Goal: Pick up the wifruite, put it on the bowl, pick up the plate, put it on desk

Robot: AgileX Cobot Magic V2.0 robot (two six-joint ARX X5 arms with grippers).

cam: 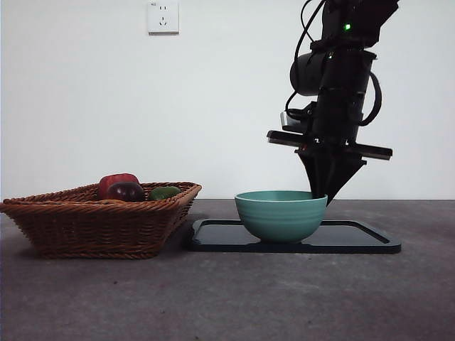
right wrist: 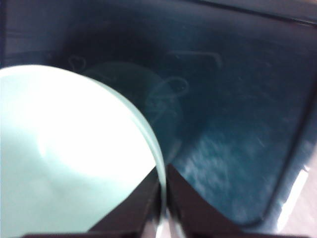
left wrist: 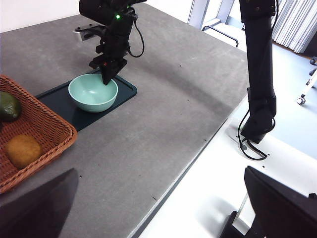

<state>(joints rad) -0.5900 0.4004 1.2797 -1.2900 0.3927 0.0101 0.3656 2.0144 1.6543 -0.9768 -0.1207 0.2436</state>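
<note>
1. The right gripper [cam: 325,195] is down at the bowl [cam: 281,213]. Its jaws stand nearly together with the bowl's rim between them, one finger inside the wall and one outside, so it is pinching the rim.
2. The bowl sits on the dark tray [cam: 355,238], and the tray lies on the desk [cam: 284,298]. The bowl looks empty.
3. The small orange-brown fruit [left wrist: 22,150] lies in the wicker basket [left wrist: 47,131], well apart from the right fingers, on the far side of the bowl from them.
4. The left gripper [left wrist: 158,208] hangs high over the desk edge with its jaws spread wide, holding nothing. The basket and the fruit lie nearer to it than to the right fingers, so I judge it better placed to fetch the fruit.
</note>
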